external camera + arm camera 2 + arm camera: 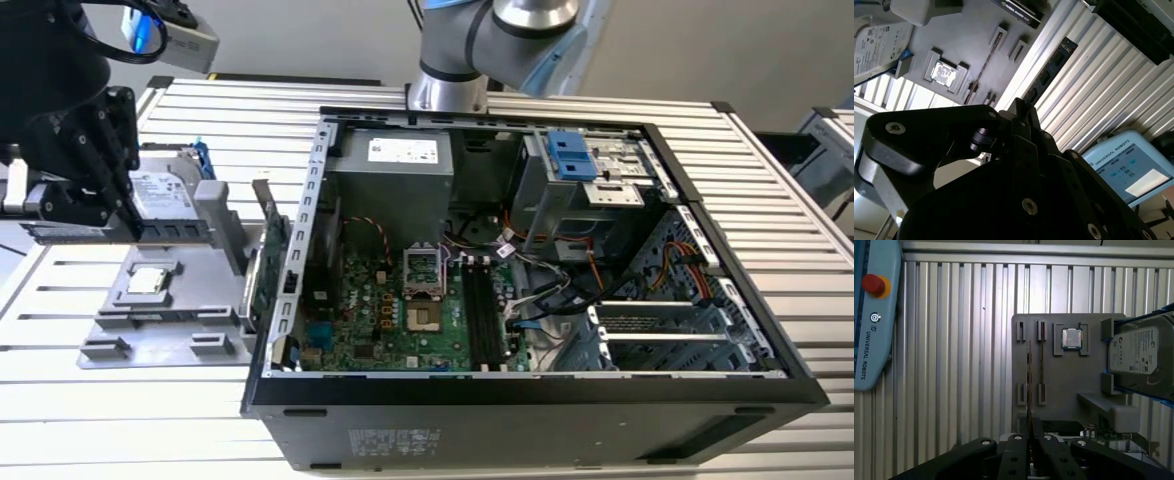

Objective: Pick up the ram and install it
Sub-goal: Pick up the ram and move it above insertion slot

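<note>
Currently the pincer [1030,440] is clenching the ram [1029,385], which is showing edge-on between its fingers. The ram is hanging in the air, clear of the grey tray [1064,380] and well apart from the open case [534,388], off to the exterior view's left of it. In the second wrist view the ram [1051,70] is appearing as a dark stick with chips, reaching out over the ribbed bench [1114,85].

As for what may be going wrong: a long stretch of the thin board is standing free of the fingers, so any knock is likely to be levering it askew. A tilted stick would be meeting the case's memory slots [483,315] crooked, jamming or bending.

The case's side wall [316,200] is standing between the pincer and those slots. The expansion card [274,250] is standing upright just outside that wall, and the hard drive [167,195] is sitting beyond it. The free end could be clipping any of these edges. Inside the case, loose cables [554,290] are lying just beside the slots and could be snagging it.

Open room is lying above the case, whose open face is pointing upward, and over the bare bench beside the tray.
</note>
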### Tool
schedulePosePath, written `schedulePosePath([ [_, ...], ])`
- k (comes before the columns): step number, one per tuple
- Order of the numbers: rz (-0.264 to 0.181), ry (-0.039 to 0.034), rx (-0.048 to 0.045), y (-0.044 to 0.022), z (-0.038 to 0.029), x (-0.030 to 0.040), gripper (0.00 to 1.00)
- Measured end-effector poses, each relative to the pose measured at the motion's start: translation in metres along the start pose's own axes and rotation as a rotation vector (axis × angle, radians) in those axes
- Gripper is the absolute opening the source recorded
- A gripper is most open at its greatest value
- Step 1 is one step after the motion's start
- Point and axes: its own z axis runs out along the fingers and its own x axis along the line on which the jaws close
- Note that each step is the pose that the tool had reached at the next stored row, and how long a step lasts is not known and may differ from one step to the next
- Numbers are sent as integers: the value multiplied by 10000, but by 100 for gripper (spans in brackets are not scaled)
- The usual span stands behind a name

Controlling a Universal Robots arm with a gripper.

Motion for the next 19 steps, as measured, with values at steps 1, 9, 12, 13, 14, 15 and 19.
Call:
schedulePosePath([
  [1,0,0,0,0,0,0,0],
  [9,0,0,0,-36,-1,0,0],
  [12,0,0,0,-70,-2,1,0],
  [13,0,0,0,-84,-3,1,0],
  [14,0,0,0,-97,-3,1,0],
  [15,0,0,0,-109,-4,1,0],
  [19,-1,0,0,-157,-5,2,0],
])
